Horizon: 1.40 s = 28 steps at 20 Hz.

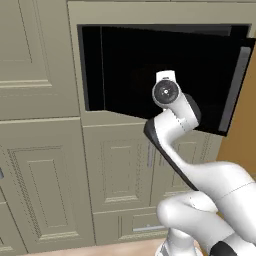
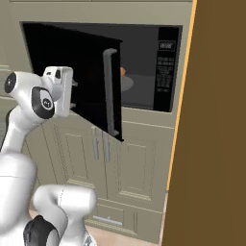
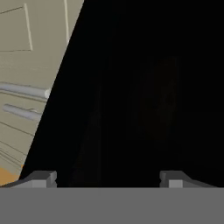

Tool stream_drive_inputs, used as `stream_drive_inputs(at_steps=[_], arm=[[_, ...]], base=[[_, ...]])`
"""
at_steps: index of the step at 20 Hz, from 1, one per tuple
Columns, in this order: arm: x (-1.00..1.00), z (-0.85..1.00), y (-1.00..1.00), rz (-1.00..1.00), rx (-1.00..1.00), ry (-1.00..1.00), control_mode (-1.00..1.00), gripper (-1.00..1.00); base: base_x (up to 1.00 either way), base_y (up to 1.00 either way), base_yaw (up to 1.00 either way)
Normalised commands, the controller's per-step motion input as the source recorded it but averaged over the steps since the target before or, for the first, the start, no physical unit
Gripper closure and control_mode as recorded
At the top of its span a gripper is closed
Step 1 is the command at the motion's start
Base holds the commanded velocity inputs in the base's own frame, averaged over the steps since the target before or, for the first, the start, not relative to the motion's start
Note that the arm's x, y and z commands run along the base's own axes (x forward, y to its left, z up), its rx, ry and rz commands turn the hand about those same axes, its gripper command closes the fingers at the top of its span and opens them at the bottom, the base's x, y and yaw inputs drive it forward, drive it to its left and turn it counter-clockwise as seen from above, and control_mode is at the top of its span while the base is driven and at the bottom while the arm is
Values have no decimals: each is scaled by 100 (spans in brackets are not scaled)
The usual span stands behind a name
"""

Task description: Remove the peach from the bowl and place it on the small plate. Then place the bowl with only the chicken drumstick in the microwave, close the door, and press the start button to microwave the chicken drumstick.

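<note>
The arm (image 1: 200, 185) is glossy white, built of thick rounded links that swell at each bend; dark, near-black bands mark the joints, one running along the edge of the forearm link, another at the base of the lowest link; a round grey cap with a small pale centre closes the end of one joint; the hand is a boxy white block; the gripper (image 3: 107, 177) shows two small fingertips, seemingly grey.

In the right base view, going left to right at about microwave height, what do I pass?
The robot's arm → the open black door → its grey bar handle → the orange bowl inside the microwave → the button panel → the brown wall panel.
</note>
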Motion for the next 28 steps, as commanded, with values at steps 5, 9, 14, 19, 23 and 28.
stream_drive_inputs(at_steps=[5, 9, 14, 19, 23, 28], arm=[[81, 23, -58, 0, 3, 0, -100, -100], [62, 24, -41, 0, 2, 0, -100, -100], [62, 15, -1, 0, 3, 2, -100, -100], [57, -3, 0, 0, 1, 10, -100, -100], [35, -5, -7, 0, 0, 16, -100, -100], [-94, 1, -50, 0, 0, -1, -100, -100]], base=[[0, 0, 0], [0, 0, 0], [0, 0, 0], [0, 0, 0], [0, 0, 0], [0, 0, 0]])
